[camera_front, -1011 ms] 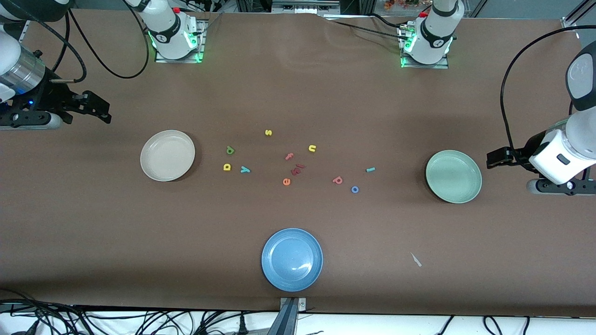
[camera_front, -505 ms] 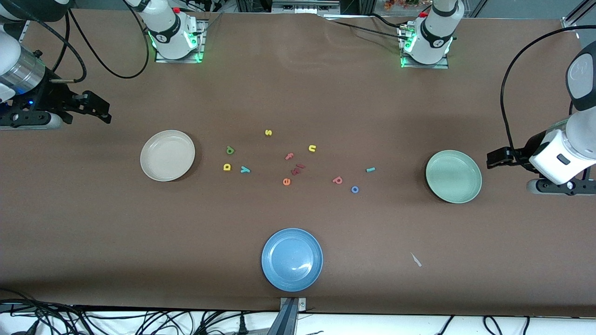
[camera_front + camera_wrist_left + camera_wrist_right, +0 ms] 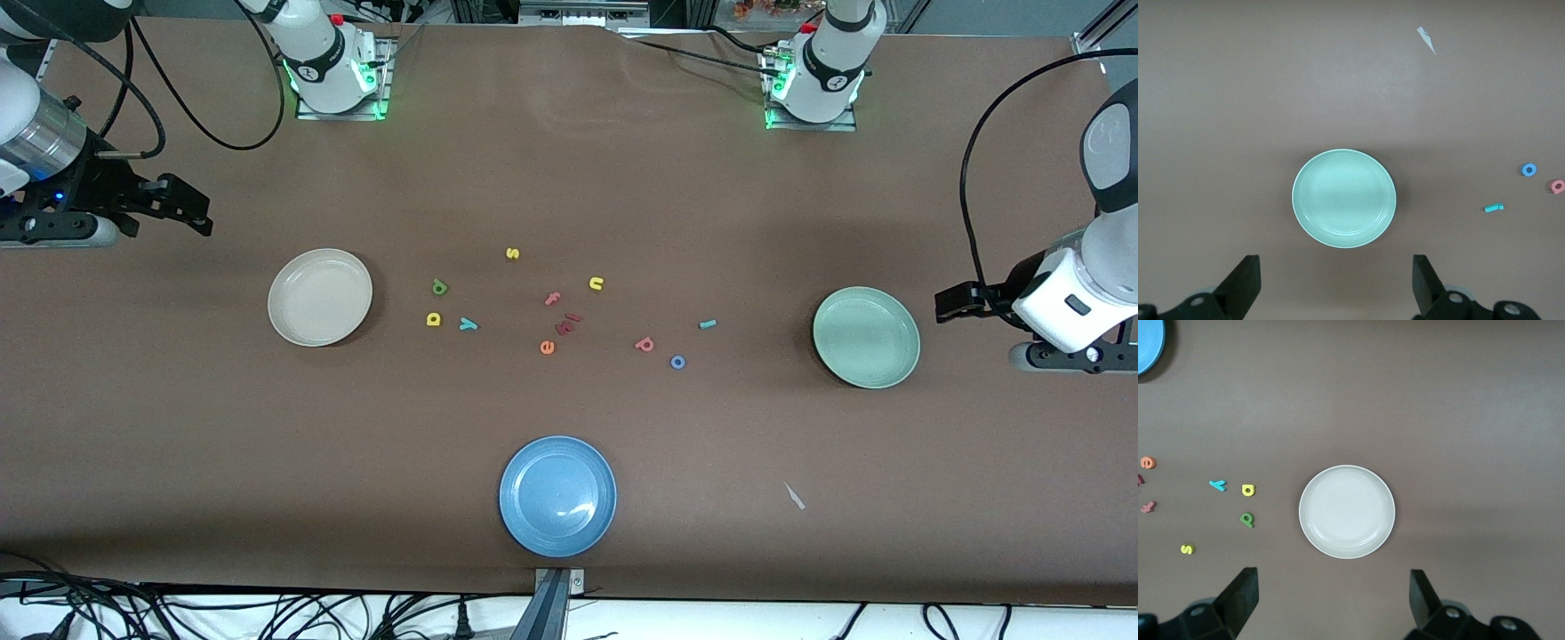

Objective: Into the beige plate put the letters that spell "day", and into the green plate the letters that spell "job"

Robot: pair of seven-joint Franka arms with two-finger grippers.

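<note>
Place: robotics lab
Evidence: two arm bases [image 3: 333, 67] bolted onto a brown tabletop [image 3: 569, 178]; loose cables [image 3: 267, 613] along its edge

You are looking at two white arms with rounded, glossy shells. Each base [image 3: 335, 67] is sitting on a metal mounting plate and glowing green around its foot, with a black ring band and a small red cap above it; the left arm's base [image 3: 813, 80] is showing the same. Black cables are looping from both arms. The right arm's wrist is carrying a silver metal cylinder and a small blue light. The right gripper [image 3: 191, 212] and the left gripper [image 3: 949, 305] are black, with wedge-shaped fingers [image 3: 1245, 283] and silver screw heads on their bodies.
</note>
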